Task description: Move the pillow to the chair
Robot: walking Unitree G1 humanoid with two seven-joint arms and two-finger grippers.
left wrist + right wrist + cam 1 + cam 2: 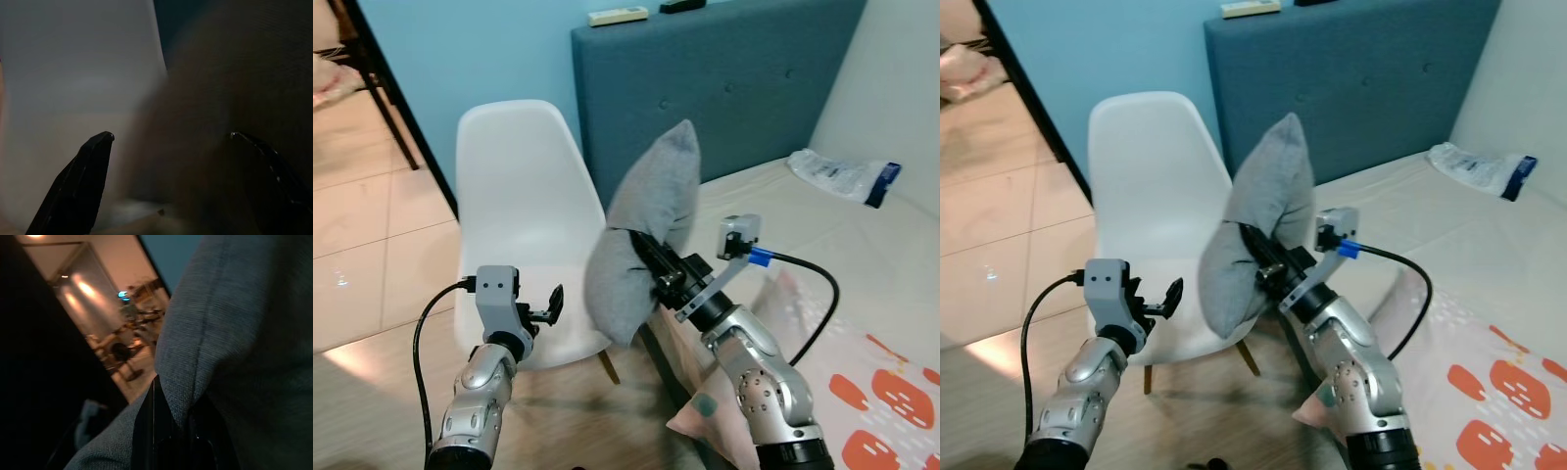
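Transfer step: the right tool (641, 253) is clamped on the grey pillow (646, 230), held aloft at the chair's (514, 196) bed-side edge. The left tool (551, 305), fingers apart and empty, hovers over the seat. Next, likely: carry the pillow over the seat, then release.

The pillow (641, 235) is plain grey. The chair (519, 196) on the left is white, the far headboard (724, 78) teal, the wall (460, 49) light blue. On the near right, a bedsheet (886, 392) is cream with orange-red blotches. The floor tiles (372, 235) are pale beige. Both arms are silver with black fingers.
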